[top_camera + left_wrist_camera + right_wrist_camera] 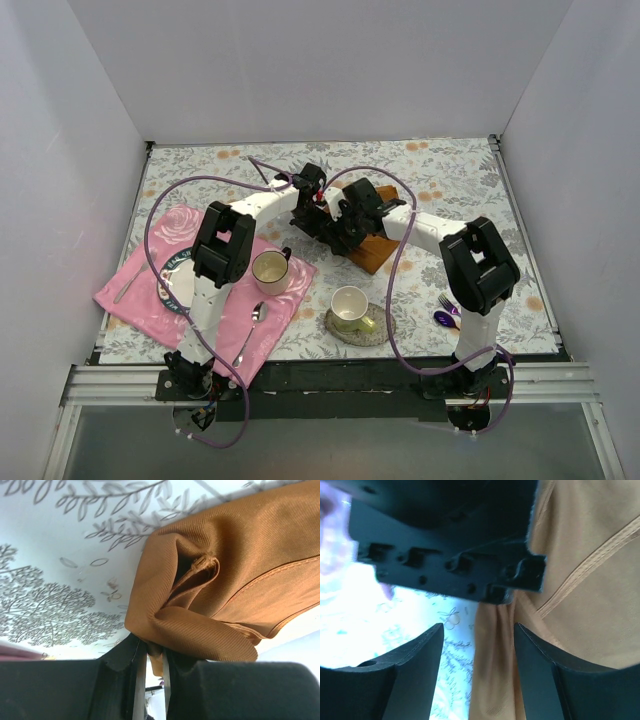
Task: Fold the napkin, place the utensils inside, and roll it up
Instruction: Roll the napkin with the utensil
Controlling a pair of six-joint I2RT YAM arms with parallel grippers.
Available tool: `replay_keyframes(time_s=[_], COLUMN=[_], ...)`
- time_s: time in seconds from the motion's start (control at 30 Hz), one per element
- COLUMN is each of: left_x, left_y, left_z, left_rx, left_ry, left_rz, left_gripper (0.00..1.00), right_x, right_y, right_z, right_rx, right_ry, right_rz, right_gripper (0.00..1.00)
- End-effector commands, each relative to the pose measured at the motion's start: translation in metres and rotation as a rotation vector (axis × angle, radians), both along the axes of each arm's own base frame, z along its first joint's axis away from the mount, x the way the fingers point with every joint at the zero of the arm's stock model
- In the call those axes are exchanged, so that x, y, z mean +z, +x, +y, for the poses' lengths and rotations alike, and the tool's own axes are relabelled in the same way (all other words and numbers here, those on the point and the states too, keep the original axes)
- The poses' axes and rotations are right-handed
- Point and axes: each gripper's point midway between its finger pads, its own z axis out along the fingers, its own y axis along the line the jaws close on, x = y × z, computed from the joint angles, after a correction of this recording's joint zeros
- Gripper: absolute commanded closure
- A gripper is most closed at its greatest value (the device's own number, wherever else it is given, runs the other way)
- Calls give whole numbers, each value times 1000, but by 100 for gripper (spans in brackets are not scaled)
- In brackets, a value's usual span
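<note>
The rust-orange napkin [378, 250] lies bunched at mid-table, mostly hidden under both arms. In the left wrist view my left gripper [152, 652] is shut on a bunched fold of the napkin [225, 580], which drapes over its fingers. My right gripper [477, 630] stands open, with a strand of the napkin [580, 605] hanging loosely between its fingers and the left gripper's black body just above it. Seen from above, the two grippers meet over the cloth, left gripper [322, 208] and right gripper [338, 232]. A purple fork [447, 303] and a dark spoon [443, 320] lie by the right arm's base.
A pink cloth [140, 290] at the left carries a plate [178, 280], a cup [270, 270] and a silver spoon [255, 320]. Another cup [350, 305] stands on a round coaster near the front. White walls enclose the floral tablecloth [450, 180].
</note>
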Motion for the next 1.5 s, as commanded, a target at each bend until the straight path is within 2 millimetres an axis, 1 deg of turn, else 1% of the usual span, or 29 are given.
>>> replay_keyframes(time_s=[0.0, 0.07, 0.13, 0.17, 0.23, 0.3, 0.33, 0.37, 0.5, 0.53, 0.6, 0.73, 0.8, 0.87, 0.9, 1.0, 1.1, 1.27, 1.37, 1.43, 1.47], left_x=[16, 16, 19, 16, 15, 15, 13, 13, 11, 11, 8, 5, 7, 7, 8, 9, 12, 11, 13, 14, 15], left_y=[-19, -21, -22, -26, -26, -25, -25, -25, -26, -26, -26, -29, -28, -28, -27, -26, -26, -28, -29, -30, -31], left_z=[2, 1, 1, 1, 0, 1, 2, 2, 1, 2, 2, 2, 2, 1, 1, 0, -2, 0, -2, -3, -2], left_rx=[50, 52, 61, 62, 66, 69, 69, 71, 68, 69, 68, 68, 68, 67, 70, 76, 74, 82, 82, 81, 80], left_ry=[-8, -13, -22, -27, -28, -22, -18, -18, -18, -16, -13, -15, -16, -17, -18, -26, -31, -36, -47, -51, -53], left_rz=[60, 69, 71, 87, 89, 94, 97, 97, 100, 103, 104, 112, 110, 109, 107, 108, 109, 116, 116, 117, 116], left_gripper=[100, 100, 100, 100, 100, 100, 100, 100, 100, 100, 100, 100, 100, 100, 100, 100, 100, 100, 100, 100, 100], right_x=[-1, -6, -12, -13, -20, -22, -19, -22, -12, -4, 3, 13, 13, 8, 5, -4, -11, -26, -37, -46, -49], right_y=[21, 24, 23, 23, 19, 16, 15, 11, 6, 6, 7, 6, 6, 3, 1, -4, -9, -12, -14, -13, -13], right_z=[-1, -1, 0, 2, 4, 5, 6, 4, 5, 7, 8, 7, 7, 7, 8, 9, 10, 12, 8, 4, 2], right_rx=[-20, -28, -21, -11, -3, 0, 2, 3, -2, -2, -4, -3, 0, 7, 16, 19, 18, 17, -4, -24, -33], right_ry=[-30, -40, -48, -47, -54, -55, -54, -57, -42, -32, -36, -41, -41, -46, -43, -34, -20, -20, -37, -57, -67], right_rz=[-136, -159, -175, -178, -169, -174, -181, -179, -186, -202, -219, -228, -229, -210, -198, -167, -148, -113, -96, -82, -72], right_gripper=[35, 35, 37, 38, 43, 46, 47, 47, 45, 44, 42, 41, 43, 45, 49, 56, 58, 58, 53, 55, 57])
